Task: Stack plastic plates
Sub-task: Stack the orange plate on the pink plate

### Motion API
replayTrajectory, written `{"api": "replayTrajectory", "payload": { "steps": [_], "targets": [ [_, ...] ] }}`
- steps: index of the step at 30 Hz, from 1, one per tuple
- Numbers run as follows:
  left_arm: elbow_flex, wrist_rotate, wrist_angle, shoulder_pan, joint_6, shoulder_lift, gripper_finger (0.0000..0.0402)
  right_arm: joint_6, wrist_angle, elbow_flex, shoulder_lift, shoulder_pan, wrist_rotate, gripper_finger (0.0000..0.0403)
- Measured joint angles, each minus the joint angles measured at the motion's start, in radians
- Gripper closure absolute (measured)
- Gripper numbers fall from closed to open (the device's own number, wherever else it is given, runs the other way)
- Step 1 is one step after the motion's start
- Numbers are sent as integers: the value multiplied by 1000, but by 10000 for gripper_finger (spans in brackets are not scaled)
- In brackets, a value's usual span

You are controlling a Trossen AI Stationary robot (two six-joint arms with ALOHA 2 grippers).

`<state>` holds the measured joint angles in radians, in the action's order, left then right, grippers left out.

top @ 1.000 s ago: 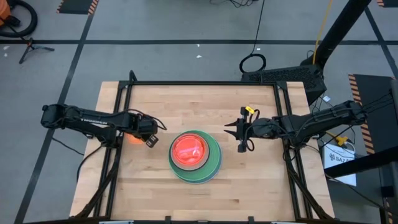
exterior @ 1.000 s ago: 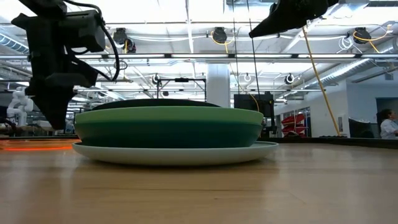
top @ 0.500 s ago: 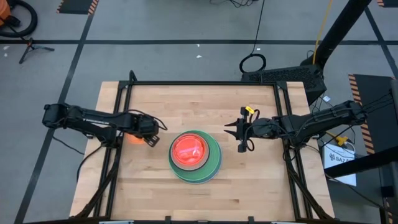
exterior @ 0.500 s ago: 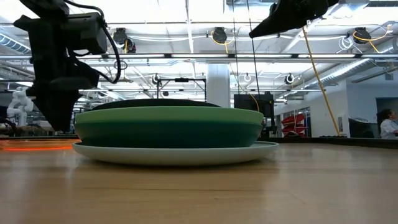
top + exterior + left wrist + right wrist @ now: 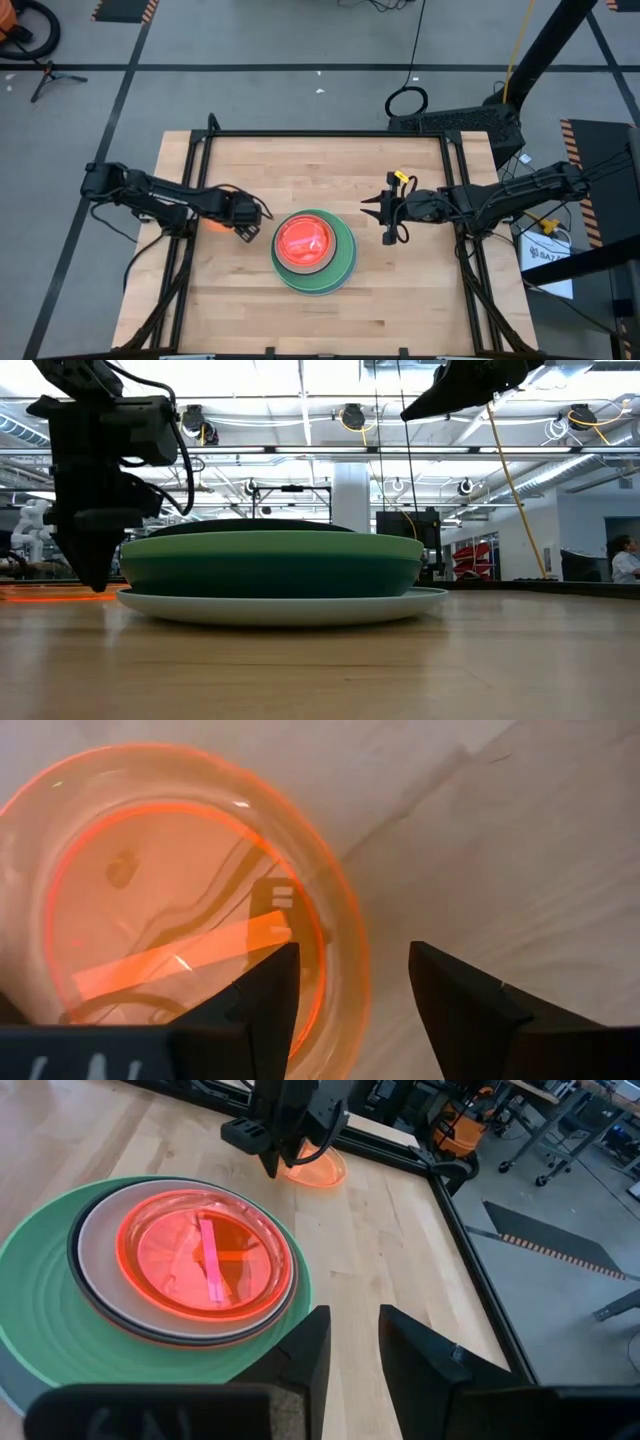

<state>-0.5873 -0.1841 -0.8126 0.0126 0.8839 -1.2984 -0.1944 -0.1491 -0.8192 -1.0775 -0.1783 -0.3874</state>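
Note:
A stack of plates [image 5: 313, 250] stands mid-table: a pale plate at the bottom [image 5: 280, 605], green ones above it, and a translucent orange plate on top [image 5: 200, 1255]. A second small translucent orange plate [image 5: 170, 890] lies flat on the table left of the stack, partly under my left arm [image 5: 213, 224]. My left gripper [image 5: 355, 990] is open and points down at this plate's rim nearest the stack, low over the table [image 5: 97, 575]. My right gripper [image 5: 372, 210] is open and empty, high above the table, right of the stack. My left gripper straddles the small orange plate's rim [image 5: 335, 935] from above, one finger [image 5: 265, 995] over the plate's inside and the other [image 5: 450, 995] over bare wood outside. I cannot tell whether either finger touches the plate.
Bare wooden table lies in front of and behind the stack [image 5: 320, 170]. A black metal frame runs along the table's edges [image 5: 330, 134]. A person shows in the room far behind the table [image 5: 625, 560].
My left gripper has gone down toward the table. It has opened wider over the small orange plate's rim. The plate and the stack have not moved.

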Motion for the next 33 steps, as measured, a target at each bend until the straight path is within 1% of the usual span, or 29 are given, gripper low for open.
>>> {"api": "replayTrajectory", "payload": {
  "steps": [7, 12, 18, 21, 28, 33],
  "targets": [
    [0, -2, 11, 6, 9, -42, 206, 0, -1, 0, 0, 0, 0, 322],
    [-2, -25, 11, 7, 10, -68, 206, 0, -1, 0, 0, 0, 0, 322],
    [-4, -27, 12, 10, 14, -76, 208, 0, -1, 0, 0, 0, 0, 322],
    [-3, -27, 14, 16, 18, -76, 225, 0, -1, 0, 0, 0, 0, 322],
    [-3, -22, 18, 18, 37, -77, 287, 0, -1, 0, 0, 0, 0, 322],
    [-14, -30, 1, 17, 42, -81, 310, 0, -1, 0, 0, 0, 0, 322]
  ]
}}
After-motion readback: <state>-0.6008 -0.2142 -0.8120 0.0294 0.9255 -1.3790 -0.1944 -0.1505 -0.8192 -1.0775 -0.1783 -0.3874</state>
